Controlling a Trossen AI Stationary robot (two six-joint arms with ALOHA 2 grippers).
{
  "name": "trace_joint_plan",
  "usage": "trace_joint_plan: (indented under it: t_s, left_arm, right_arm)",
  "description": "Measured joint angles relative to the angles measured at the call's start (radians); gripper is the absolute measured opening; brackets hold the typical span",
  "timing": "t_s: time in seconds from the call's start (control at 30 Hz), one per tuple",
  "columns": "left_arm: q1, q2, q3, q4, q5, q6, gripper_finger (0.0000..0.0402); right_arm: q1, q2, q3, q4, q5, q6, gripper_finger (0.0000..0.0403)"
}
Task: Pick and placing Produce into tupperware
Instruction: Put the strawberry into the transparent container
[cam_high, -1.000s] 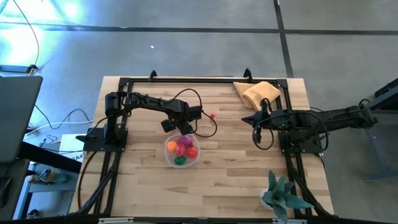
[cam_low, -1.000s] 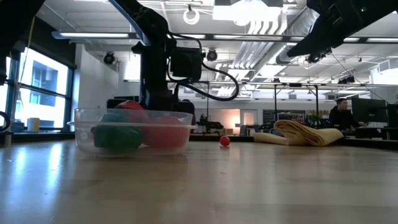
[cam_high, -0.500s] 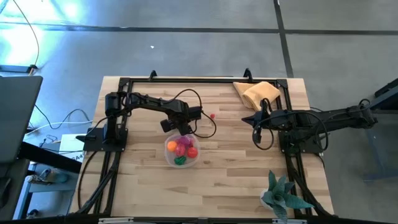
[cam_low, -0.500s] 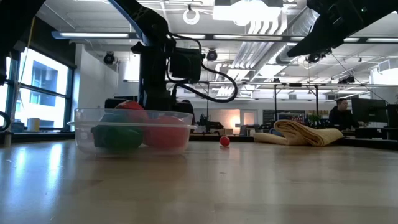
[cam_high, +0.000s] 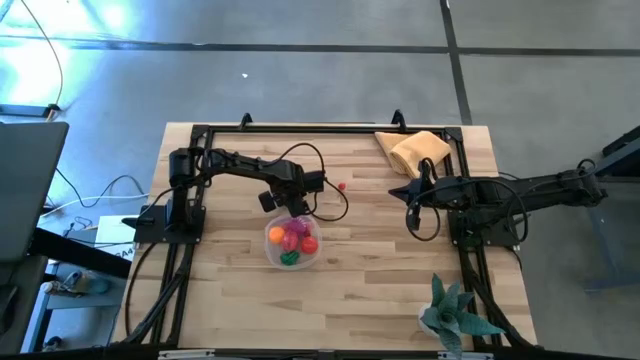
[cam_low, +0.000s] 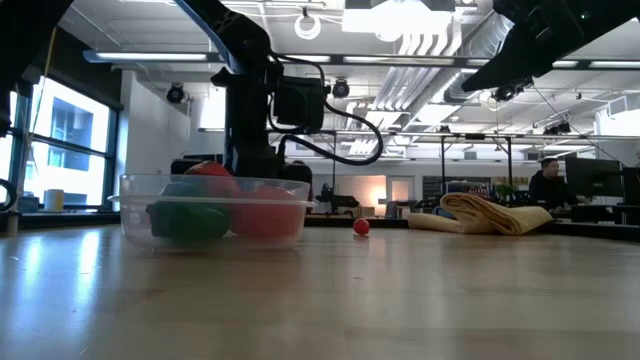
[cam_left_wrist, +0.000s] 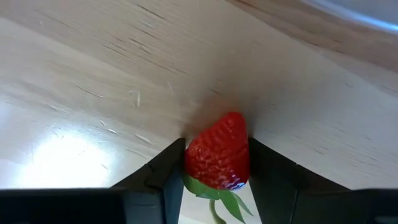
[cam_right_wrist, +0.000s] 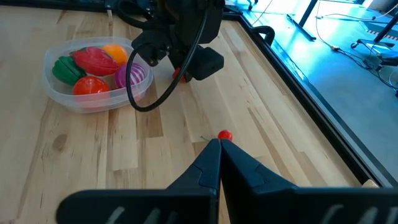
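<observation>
A toy strawberry (cam_left_wrist: 217, 155) is clamped between the 2 fingers of the left gripper (cam_left_wrist: 214, 171), low on the table (cam_high: 380, 290) just beside the far rim of the container (cam_high: 292, 243). In the left wrist view the berry sits snug between the dark pads, its green leaves pointing back toward the wrist, and part of the clear rim shows at the edge of that picture. The right gripper (cam_right_wrist: 220, 144) is held with its fingers pressed together on nothing, parked well apart from the work, near the folded tan cloth (cam_high: 416, 150).

The container already holds several pieces: a green one (cam_right_wrist: 67, 68), a red one (cam_right_wrist: 93, 85), a larger red one (cam_right_wrist: 94, 59), an orange one (cam_right_wrist: 114, 52) and a purple-and-white one (cam_right_wrist: 138, 76). 1 small red piece (cam_high: 341, 185) lies loose on the wood, apart from the container, and is seen close before the right gripper's tips.

The step in hand is judged to be the lift of the strawberry toward the container. The berry is tapered, so it could be squeezed out of the pads if the grip sits too near its narrow end. Because the grasp is made right next to the rim, the light container could be nudged or tipped by the arm or its cable during the lift. The pile inside is already high, so a dropped berry could roll off and out.
</observation>
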Motion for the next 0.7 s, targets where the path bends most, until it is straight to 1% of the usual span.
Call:
trace_joint_plan:
  t_s: [0.47, 0.6, 0.7]
  left_arm:
    - [0.000, 0.001, 0.005, -0.004, -0.001, -0.011, 0.0147]
    - [0.000, 0.006, 0.041, -0.016, -0.005, -0.037, 0.0147]
    - [0.001, 0.005, 0.086, -0.062, -0.005, -0.057, 0.0142]
  right_arm:
    - [0.000, 0.000, 0.000, 0.000, 0.000, 0.000, 0.0000]
    - [0.000, 0.000, 0.000, 0.000, 0.000, 0.000, 0.0000]
    - [0.000, 0.000, 0.000, 0.000, 0.000, 0.000, 0.0000]
